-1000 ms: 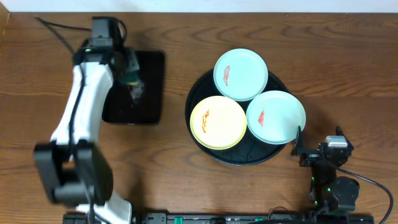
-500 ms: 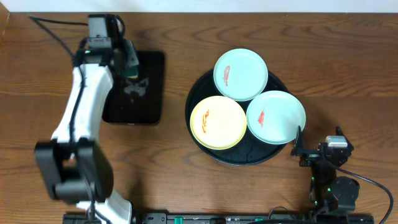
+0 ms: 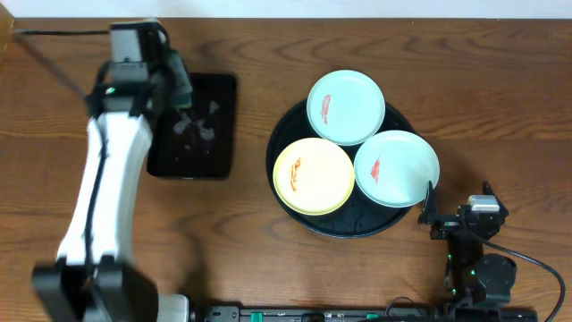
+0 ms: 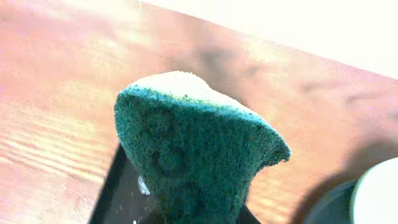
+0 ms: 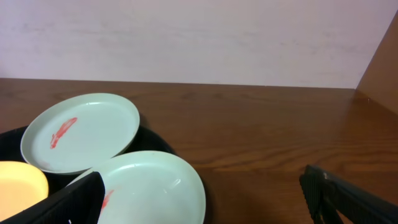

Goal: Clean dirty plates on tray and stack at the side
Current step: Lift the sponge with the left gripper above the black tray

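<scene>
Left wrist: green sponge [image 4: 193,155] fills view; plate [image 4: 379,193] cut off.

Two pale mint-blue plates [image 3: 346,107] with red-orange smears, pale yellow plate [image 3: 313,176] with an orange streak, round black tray [image 3: 357,223], rectangular tray [image 3: 192,156] — black, flecked whitish, dark green sponge [image 4: 193,149] — cream on top, brown wood-grain desk [image 3: 268,277], white arm [image 3: 103,179].

Green sponge [image 4: 193,155] over rectangular black tray [image 3: 207,159]; wooden table [image 3: 268,268].
</scene>
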